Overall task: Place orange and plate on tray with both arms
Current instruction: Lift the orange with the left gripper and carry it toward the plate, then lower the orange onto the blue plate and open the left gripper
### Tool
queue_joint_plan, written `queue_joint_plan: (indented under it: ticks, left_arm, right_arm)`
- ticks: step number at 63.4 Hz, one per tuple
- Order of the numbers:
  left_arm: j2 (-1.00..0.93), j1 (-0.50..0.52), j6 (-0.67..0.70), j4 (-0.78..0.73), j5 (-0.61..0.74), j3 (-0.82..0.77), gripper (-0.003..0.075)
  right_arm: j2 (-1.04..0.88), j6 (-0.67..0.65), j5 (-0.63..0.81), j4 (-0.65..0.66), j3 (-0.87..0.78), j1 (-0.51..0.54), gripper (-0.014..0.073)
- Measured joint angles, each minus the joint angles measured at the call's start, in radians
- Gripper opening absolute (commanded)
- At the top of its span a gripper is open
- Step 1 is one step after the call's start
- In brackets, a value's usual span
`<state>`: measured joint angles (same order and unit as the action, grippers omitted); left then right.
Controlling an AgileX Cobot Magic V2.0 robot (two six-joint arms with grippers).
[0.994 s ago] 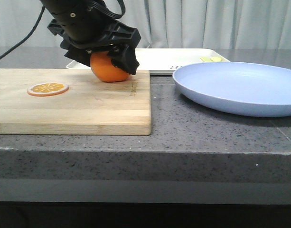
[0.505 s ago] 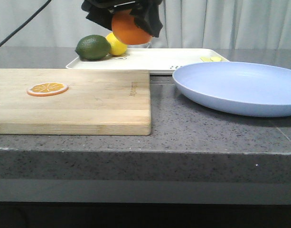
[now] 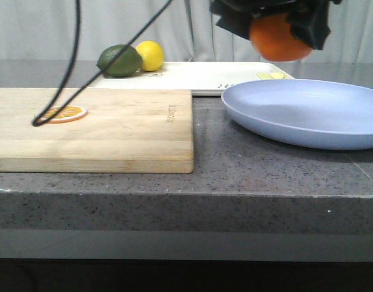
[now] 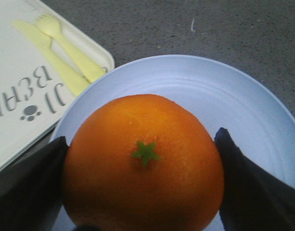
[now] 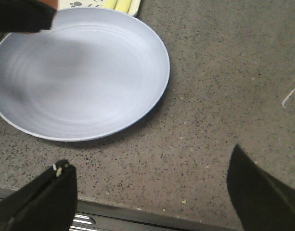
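Observation:
My left gripper (image 3: pixel 277 21) is shut on the orange (image 3: pixel 279 39) and holds it in the air above the far side of the lavender-blue plate (image 3: pixel 308 112). In the left wrist view the orange (image 4: pixel 143 163) fills the space between the two black fingers (image 4: pixel 29 185), with the plate (image 4: pixel 219 101) below it. The off-white tray (image 3: pixel 198 76) lies behind the plate; its corner shows in the left wrist view (image 4: pixel 22 96). My right gripper (image 5: pixel 152 192) is open and empty over the counter near its front edge, beside the plate (image 5: pixel 80 72).
A wooden cutting board (image 3: pixel 101 128) with an orange slice (image 3: pixel 63 113) lies at the left. A green avocado (image 3: pixel 119 60) and a yellow lemon (image 3: pixel 149 55) sit on the tray's left end. Pale yellow cutlery (image 4: pixel 65 53) lies on the tray. A black cable (image 3: pixel 73 61) hangs over the board.
My left gripper has lifted the orange off the cutting board and carried it up and to the right, from over the board to above the plate. The cable now trails across the board.

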<state>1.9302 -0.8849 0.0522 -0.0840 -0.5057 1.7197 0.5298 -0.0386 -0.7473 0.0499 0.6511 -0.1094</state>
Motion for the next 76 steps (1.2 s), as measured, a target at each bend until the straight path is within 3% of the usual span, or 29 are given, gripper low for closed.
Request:
queue_joint_plan:
  ticks: [23,39,51,61,76]
  left_arm:
    - [0.143,-0.04,0.0,-0.001,0.0,0.091,0.0459]
    - [0.173,-0.04,0.0,-0.001,-0.006,0.098,0.0589]
    - [0.185,-0.04,0.0,-0.001,-0.01,0.098,0.0643]
    - [0.185,-0.04,0.0,-0.001,-0.017,0.108,0.0642]
    - [0.088,-0.04,0.0,-0.001,-0.139,0.12,0.0642]
  right_arm:
    - [0.0,0.0,0.0,0.0,0.0,0.0,0.0637]
    - [0.0,0.002,-0.002,0.0,0.0,0.0,0.0637]
    - [0.0,0.002,-0.002,0.0,0.0,0.0,0.0637]
    - [0.0,0.002,-0.002,0.0,0.0,0.0,0.0637]
    - [0.0,0.002,-0.002,0.0,0.0,0.0,0.0637]
